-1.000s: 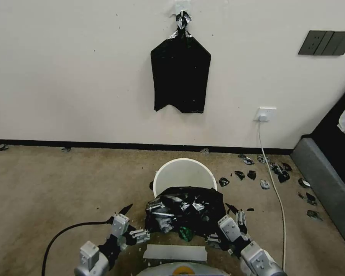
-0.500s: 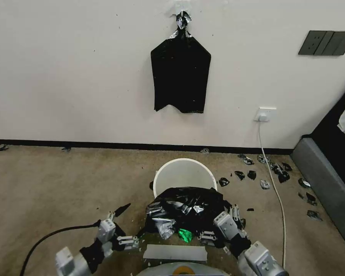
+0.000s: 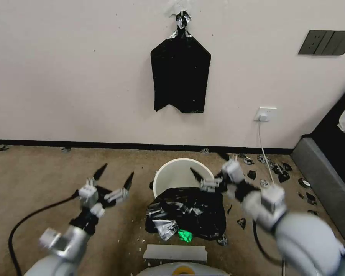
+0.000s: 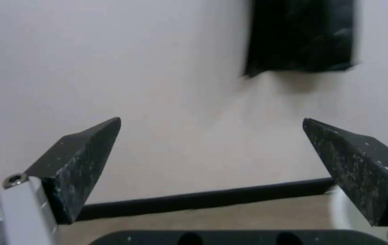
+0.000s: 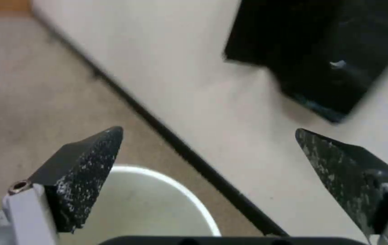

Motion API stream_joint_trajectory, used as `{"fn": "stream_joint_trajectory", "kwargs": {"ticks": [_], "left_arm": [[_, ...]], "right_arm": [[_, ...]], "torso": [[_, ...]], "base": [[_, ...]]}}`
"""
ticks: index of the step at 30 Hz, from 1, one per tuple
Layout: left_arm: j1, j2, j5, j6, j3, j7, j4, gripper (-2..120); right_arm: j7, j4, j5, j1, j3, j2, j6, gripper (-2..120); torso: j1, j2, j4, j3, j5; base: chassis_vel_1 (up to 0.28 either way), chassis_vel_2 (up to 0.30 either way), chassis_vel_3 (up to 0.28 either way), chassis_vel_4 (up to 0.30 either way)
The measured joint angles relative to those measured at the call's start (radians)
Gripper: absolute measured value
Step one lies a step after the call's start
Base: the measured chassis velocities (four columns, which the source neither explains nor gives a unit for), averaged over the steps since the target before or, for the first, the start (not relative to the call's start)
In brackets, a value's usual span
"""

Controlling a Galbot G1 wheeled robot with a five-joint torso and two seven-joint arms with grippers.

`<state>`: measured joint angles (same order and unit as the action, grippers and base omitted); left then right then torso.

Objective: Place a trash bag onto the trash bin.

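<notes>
Bag (image 3: pixel 188 212) draped over near side of bin (image 3: pixel 179 174). Left pincer (image 3: pixel 115 177) open, apart. Right pincer (image 3: pixel 210 167) open above bin rim, empty.

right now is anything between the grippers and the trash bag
Nothing visible. The trash bag is draped over the near rim of the trash bin. The left gripper is open off to its left; the right gripper, also open, hangs over the bin.

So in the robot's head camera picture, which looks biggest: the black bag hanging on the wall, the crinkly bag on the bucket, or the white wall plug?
1. Hanging black bag, though it is farther away.
2. Crinkly trash bag draped on the trash bin, not much smaller.
3. White wall plug, by far the smallest.
</notes>
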<state>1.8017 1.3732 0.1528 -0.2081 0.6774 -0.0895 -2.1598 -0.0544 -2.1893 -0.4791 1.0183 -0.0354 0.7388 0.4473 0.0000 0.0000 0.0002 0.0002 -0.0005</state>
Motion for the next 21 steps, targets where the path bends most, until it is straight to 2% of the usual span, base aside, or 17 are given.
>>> {"fn": "stream_joint_trajectory", "kwargs": {"ticks": [1, 3, 4, 8, 9, 13, 14, 16, 21], "left_arm": [[0.000, 0.000, 0.000, 0.000, 0.000, 0.000, 0.000, 100], [0.004, 0.029, -0.090, -0.016, 0.001, 0.064, 0.018, 100], [0.004, 0.029, -0.090, -0.016, 0.001, 0.064, 0.018, 100], [0.003, 0.081, -0.164, -0.028, -0.007, 0.120, 0.055, 100], [0.003, 0.081, -0.164, -0.028, -0.007, 0.120, 0.055, 100], [0.009, 0.117, -0.165, -0.011, -0.028, 0.141, 0.073, 100], [0.009, 0.117, -0.165, -0.011, -0.028, 0.141, 0.073, 100], [0.023, 0.112, -0.157, 0.006, -0.030, 0.138, 0.068, 100], [0.040, 0.085, -0.138, 0.022, -0.029, 0.128, 0.064, 100]], "right_arm": [[0.000, 0.000, 0.000, 0.000, 0.000, 0.000, 0.000, 100], [-0.035, 0.148, -0.020, -0.252, 0.211, -0.007, 0.036, 100], [-0.035, 0.148, -0.020, -0.252, 0.211, -0.007, 0.036, 100], [-0.143, 0.370, -0.003, -0.591, 0.506, 0.051, 0.117, 100], [-0.143, 0.370, -0.003, -0.591, 0.506, 0.051, 0.117, 100], [-0.239, 0.564, 0.055, -0.762, 0.709, 0.140, 0.148, 100], [-0.239, 0.564, 0.055, -0.762, 0.709, 0.140, 0.148, 100], [-0.273, 0.628, 0.063, -0.819, 0.788, 0.170, 0.148, 100], [-0.334, 0.720, 0.079, -0.891, 0.883, 0.208, 0.139, 100]], "torso": [[0.000, 0.000, 0.0000, 0.000, 0.0000], [0.000, 0.000, 0.0000, 0.000, 0.0010], [0.000, 0.000, 0.0000, 0.000, 0.0010], [0.000, 0.000, 0.0002, 0.000, 0.0004], [0.000, 0.000, 0.0002, 0.000, 0.0004], [0.000, 0.000, -0.0004, 0.000, 0.0006], [0.000, 0.000, -0.0004, 0.000, 0.0006], [0.000, 0.000, 0.0000, 0.000, 0.0003], [0.000, 0.000, -0.0003, 0.000, 0.0004]], "base": [[0.000, 0.000, 0.000, 0.000], [0.000, 0.000, 0.000, 0.000], [0.000, 0.000, 0.000, 0.000], [0.000, 0.000, 0.000, 0.000], [0.000, 0.000, 0.000, 0.000], [0.000, 0.000, 0.000, 0.000], [0.000, 0.000, 0.000, 0.000], [0.000, 0.000, 0.000, 0.000], [0.000, 0.000, 0.000, 0.000]]}}
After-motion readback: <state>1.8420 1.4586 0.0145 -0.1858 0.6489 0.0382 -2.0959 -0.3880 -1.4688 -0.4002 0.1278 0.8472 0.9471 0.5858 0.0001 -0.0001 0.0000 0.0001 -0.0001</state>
